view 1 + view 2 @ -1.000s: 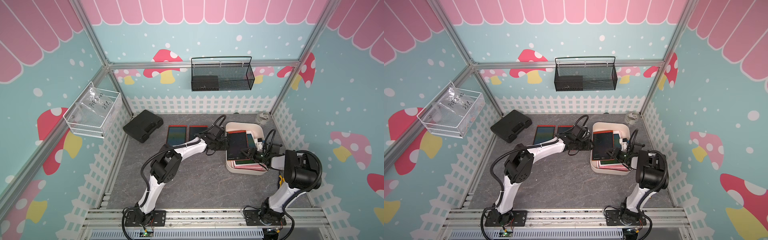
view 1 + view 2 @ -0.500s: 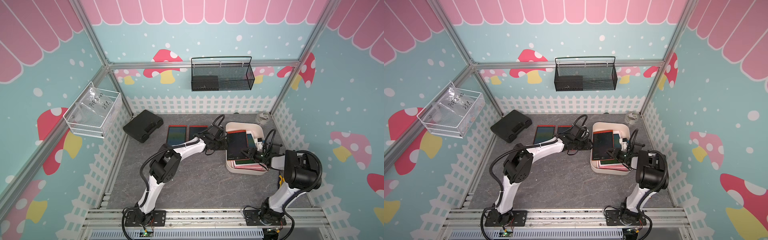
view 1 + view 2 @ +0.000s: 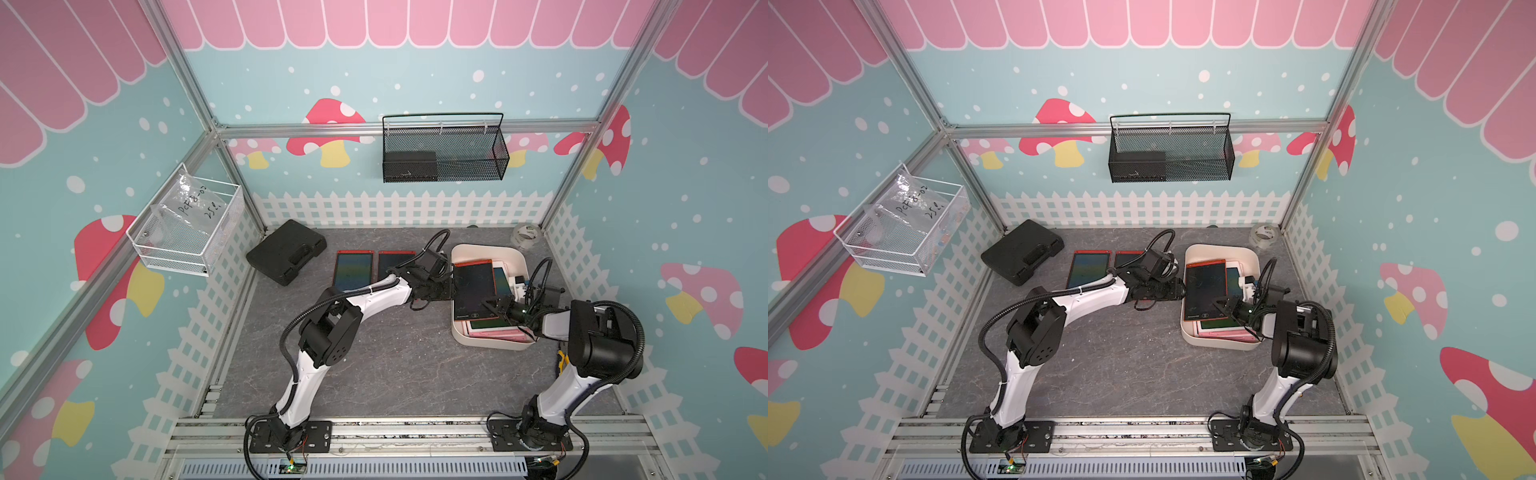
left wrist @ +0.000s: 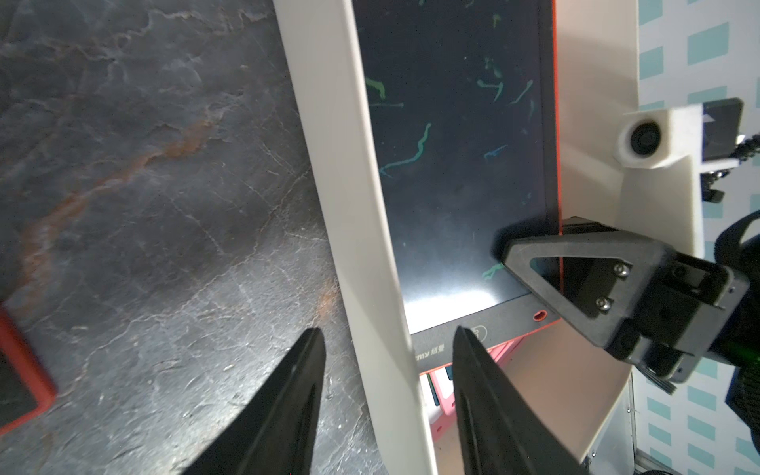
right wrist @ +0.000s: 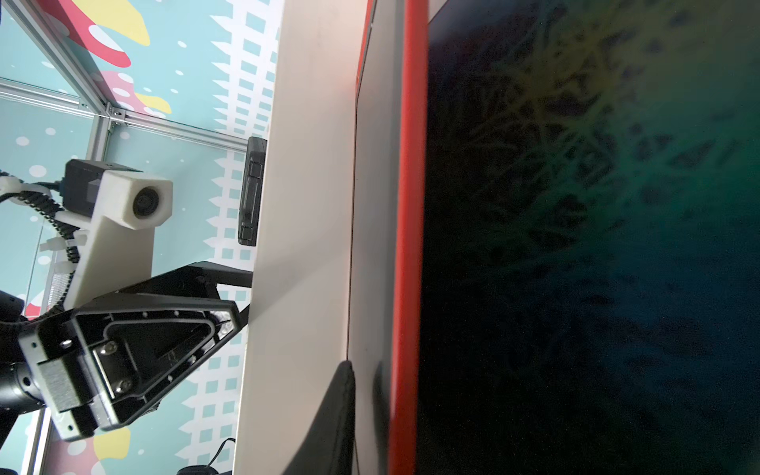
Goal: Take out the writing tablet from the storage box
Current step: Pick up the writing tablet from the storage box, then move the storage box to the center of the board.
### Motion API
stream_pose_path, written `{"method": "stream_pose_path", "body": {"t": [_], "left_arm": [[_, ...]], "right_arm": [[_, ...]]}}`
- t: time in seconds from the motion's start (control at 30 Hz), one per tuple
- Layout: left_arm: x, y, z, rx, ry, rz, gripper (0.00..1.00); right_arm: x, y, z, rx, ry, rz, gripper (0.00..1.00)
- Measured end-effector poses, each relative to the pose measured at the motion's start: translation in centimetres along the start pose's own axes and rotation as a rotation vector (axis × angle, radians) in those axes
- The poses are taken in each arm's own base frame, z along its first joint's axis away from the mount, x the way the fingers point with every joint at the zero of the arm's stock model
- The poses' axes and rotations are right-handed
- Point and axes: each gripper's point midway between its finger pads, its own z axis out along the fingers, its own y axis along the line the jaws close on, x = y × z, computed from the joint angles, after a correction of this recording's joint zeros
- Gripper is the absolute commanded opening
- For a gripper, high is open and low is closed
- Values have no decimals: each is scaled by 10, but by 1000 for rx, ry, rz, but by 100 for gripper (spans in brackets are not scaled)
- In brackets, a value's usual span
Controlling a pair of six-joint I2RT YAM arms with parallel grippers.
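The writing tablet [image 3: 473, 286], dark-screened with a red frame, is found on top of the pile in the storage box [image 3: 482, 251], at the right of the table. It is tilted, with its left edge at the box's left wall. Its right edge is taken between the jaws of the right gripper [image 3: 494, 304], and one of its fingers [image 4: 519, 251] is laid flat on the screen. The left gripper [image 4: 384, 329] is held open astride the left wall, one finger outside over the table and one inside above the tablet's near end, with nothing clamped.

The lift is probably best made by raising the gripped edge evenly, so that the panel is not twisted. The far-side edge should be cleared of the left wall before anything is carried leftward. The wall could be pinched by the left jaws to hold the box down, or that arm drawn back out of the path. The pink tablets [image 3: 496, 332] underneath should not be dragged along.

The right gripper's lower finger is hidden under the tablet, so the firmness of the grip cannot be judged. The right wrist view is mostly filled by blurred screen. The pile below is largely covered and cannot be counted.
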Motion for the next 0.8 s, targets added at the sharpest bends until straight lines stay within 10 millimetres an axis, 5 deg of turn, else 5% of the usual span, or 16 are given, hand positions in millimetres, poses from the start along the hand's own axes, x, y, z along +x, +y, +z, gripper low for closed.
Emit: {"method": "stream_pose_path", "body": {"t": [0.57,0.8], "left_arm": [[3,-10,5,18,10,13,51],[1,-6,5,10,3,9,52]], "right_arm": [[-12,10,-4,-28,-17,-12,0],[-32,26,-18,-33,-75,-40,0]]}}
